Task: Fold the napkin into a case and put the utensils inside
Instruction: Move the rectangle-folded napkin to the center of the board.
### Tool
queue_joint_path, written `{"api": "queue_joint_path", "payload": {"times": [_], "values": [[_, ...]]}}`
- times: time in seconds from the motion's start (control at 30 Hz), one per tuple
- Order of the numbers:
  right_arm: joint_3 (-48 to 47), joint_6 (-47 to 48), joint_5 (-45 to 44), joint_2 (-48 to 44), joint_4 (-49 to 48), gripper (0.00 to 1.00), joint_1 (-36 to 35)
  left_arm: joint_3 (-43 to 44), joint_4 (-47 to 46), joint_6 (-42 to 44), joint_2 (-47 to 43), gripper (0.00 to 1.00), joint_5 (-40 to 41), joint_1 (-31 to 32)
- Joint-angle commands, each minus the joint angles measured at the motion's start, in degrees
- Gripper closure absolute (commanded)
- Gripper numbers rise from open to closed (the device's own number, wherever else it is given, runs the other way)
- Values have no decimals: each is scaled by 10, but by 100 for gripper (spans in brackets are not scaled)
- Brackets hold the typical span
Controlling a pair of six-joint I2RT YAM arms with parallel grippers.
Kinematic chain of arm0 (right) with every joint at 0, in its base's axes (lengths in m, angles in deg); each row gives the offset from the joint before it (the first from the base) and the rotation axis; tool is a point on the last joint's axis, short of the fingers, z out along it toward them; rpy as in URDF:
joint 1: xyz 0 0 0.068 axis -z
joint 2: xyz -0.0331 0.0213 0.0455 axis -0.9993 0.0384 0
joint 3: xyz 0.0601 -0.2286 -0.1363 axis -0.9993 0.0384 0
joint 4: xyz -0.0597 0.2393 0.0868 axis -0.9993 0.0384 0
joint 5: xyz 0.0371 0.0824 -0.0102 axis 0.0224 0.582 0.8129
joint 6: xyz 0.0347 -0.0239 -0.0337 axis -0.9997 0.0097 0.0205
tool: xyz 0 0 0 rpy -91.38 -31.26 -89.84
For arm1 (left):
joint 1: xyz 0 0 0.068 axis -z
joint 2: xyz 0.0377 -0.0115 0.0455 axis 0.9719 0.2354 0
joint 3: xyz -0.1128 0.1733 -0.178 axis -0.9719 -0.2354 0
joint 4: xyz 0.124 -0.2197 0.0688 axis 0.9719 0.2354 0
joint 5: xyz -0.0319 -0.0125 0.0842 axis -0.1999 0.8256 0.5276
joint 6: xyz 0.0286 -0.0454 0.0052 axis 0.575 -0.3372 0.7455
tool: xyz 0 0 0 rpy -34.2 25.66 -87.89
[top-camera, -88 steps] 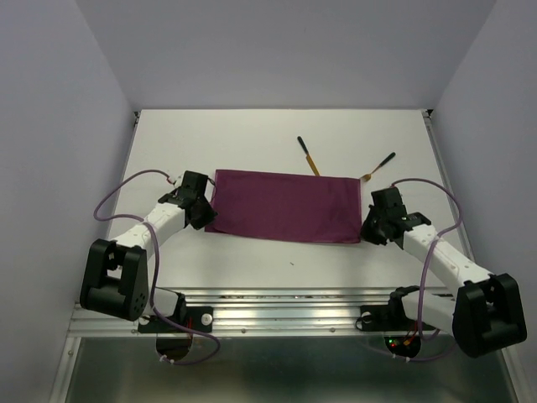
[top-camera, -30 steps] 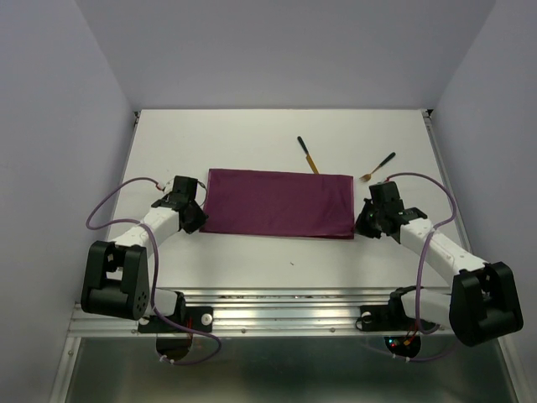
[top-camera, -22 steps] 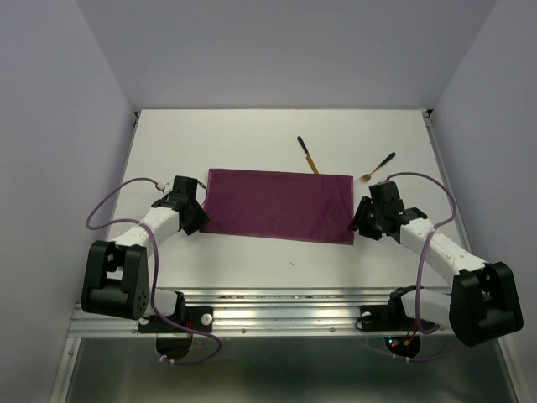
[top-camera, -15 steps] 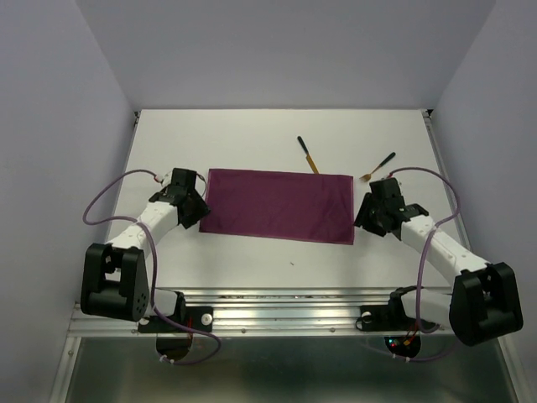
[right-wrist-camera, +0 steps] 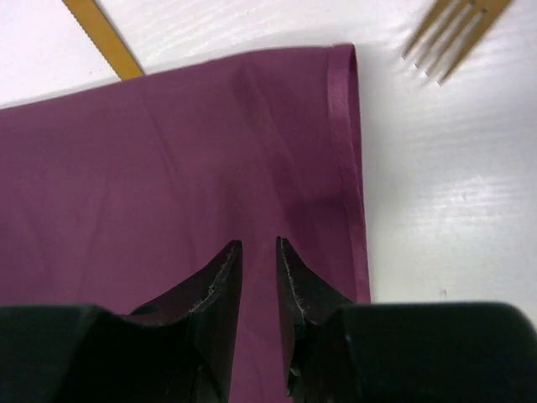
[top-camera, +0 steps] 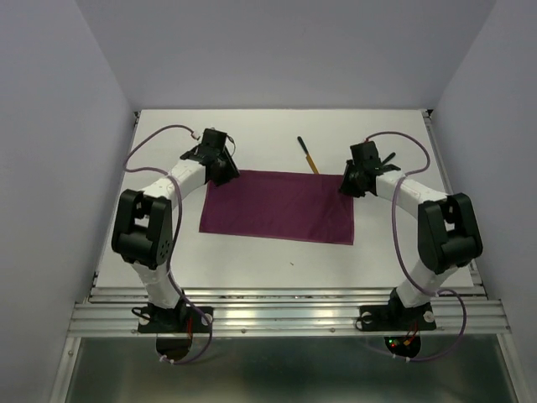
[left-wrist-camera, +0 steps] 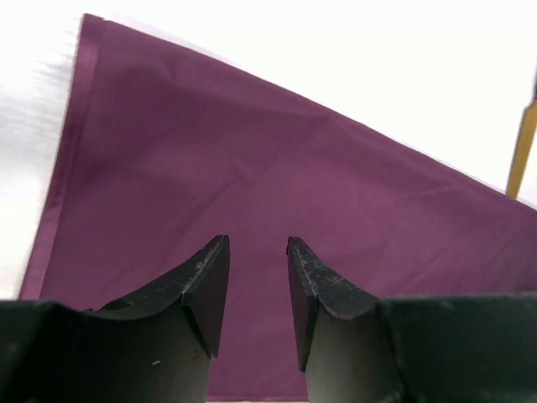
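Observation:
The magenta-purple napkin [top-camera: 277, 206] lies flat on the white table as a wide folded rectangle. My left gripper [top-camera: 221, 169] hovers at its far left corner. In the left wrist view this gripper [left-wrist-camera: 257, 245] is open over the cloth [left-wrist-camera: 252, 159], with nothing between the fingers. My right gripper [top-camera: 349, 181] is at the far right corner. In the right wrist view it [right-wrist-camera: 258, 243] stands narrowly open above the cloth [right-wrist-camera: 168, 151], holding nothing. The knife [top-camera: 308, 155] lies just beyond the napkin's far edge. The gold fork tines [right-wrist-camera: 453, 23] lie right of the corner.
The knife's gold blade shows in both wrist views [left-wrist-camera: 522, 147] [right-wrist-camera: 101, 34], close to the napkin's far edge. Grey walls [top-camera: 59, 126] close in the table at the left, right and back. A metal rail [top-camera: 285, 315] runs along the near edge.
Both grippers opened and let go of the napkin's near edge. Both arms then swung away from me to the napkin's far corners. The napkin now lies flat.

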Motion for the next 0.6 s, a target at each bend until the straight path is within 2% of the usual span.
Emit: {"api": "queue_joint_path", "payload": {"times": [0.0,0.2,0.3,0.57], "values": [[-58,24,6,48,-28,72,4,69,-14,17,62,56,-30,-3],[-94,34,34,127,-32,73,4,96,-22,16,147,56,-31,-3],[-82,31,59,130,-40,74,-1,68,-31,11,150,56,-32,-3],[13,26,64,93,-59,74,-20,-78,-50,0,94,57,-41,-3]]}}
